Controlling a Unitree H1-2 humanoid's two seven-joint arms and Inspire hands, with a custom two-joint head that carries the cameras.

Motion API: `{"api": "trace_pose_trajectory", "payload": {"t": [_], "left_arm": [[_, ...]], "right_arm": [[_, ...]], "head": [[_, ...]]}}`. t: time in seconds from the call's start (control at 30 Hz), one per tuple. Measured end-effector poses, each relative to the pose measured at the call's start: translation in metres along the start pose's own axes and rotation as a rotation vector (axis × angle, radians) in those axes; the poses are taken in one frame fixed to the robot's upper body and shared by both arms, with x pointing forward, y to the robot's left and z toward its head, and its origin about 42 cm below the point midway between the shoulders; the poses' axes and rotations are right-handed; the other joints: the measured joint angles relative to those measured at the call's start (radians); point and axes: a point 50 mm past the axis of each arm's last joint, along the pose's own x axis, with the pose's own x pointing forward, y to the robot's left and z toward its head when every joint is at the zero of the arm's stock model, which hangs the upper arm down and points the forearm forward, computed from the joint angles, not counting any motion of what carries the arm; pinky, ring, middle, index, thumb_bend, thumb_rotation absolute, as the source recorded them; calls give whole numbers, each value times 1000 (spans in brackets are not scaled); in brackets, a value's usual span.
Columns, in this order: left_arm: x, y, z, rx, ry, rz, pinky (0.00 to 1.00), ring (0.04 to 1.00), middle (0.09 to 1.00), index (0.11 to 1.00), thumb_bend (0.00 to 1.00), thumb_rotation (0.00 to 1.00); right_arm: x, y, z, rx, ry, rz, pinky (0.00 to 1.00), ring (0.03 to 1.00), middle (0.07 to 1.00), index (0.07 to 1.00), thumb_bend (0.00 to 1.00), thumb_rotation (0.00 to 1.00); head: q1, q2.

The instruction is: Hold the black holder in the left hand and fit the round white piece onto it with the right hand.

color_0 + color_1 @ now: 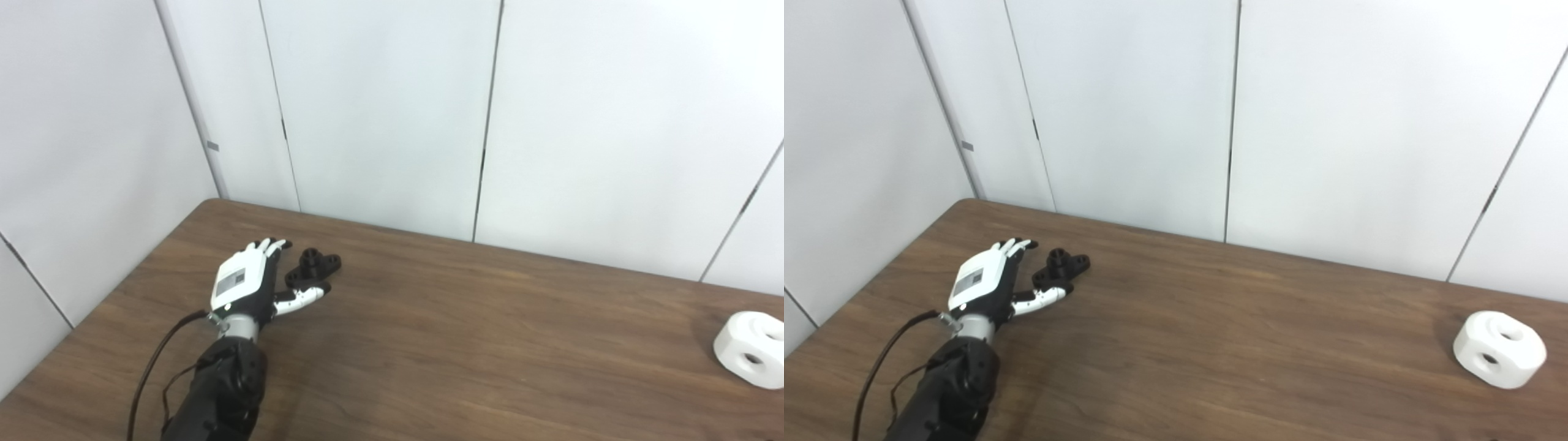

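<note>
The black holder [313,267], a small flanged part with a short round post and holes, lies on the brown table [459,343] toward the far left. My left hand [245,285] rests open just left of it, fingers stretched along its left side and thumb lying in front of it; whether they touch it I cannot tell. The round white piece [1499,349], a chunky block with holes in its top and side, sits alone at the far right of the table. My right hand is out of view.
White wall panels [392,110] stand right behind the table's far edge and along its left side. A black cable [150,367] runs along my left forearm. A broad stretch of bare wood lies between the holder and the white piece.
</note>
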Motion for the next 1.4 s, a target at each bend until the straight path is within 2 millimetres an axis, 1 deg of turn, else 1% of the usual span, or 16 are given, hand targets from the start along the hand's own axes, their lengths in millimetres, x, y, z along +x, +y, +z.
{"api": "trace_pose_trajectory", "payload": {"t": [0.23,0.53,0.77,0.9,1.07,1.17,1.3,1.4], "left_arm": [[16,-4,-4,23,33,-15,1000,986,955,885,825,588],[34,-3,-7,14,70,-24,1000,991,956,885,822,574],[45,-3,-11,-26,104,-45,1000,996,953,870,821,550],[49,-6,-11,-60,115,-71,1000,976,936,841,849,557],[56,-7,-7,-75,117,-82,1000,971,930,830,846,551],[57,-9,-4,-71,109,-89,1000,974,930,824,855,547],[57,-11,-1,-67,98,-101,1000,974,929,820,856,538],[57,-14,0,-59,93,-114,1000,972,927,818,854,530]], "right_arm": [[-1,0,1,-1,2,-1,966,995,973,944,509,1000],[-1,0,1,-1,2,-1,956,990,972,946,485,1000],[-3,1,2,1,9,0,958,994,976,943,519,1000],[-3,1,2,1,9,0,953,993,978,943,497,1000],[-3,1,3,1,8,0,947,990,979,946,482,1000],[-3,1,3,1,7,0,941,987,975,947,495,1000],[-3,1,4,1,6,0,938,986,976,946,479,1000],[-3,1,5,0,3,1,937,985,974,948,487,1000]], "head": [[0,2],[-2,5],[-6,11],[-6,11],[-11,11],[-14,12],[-17,14],[-20,17]]}}
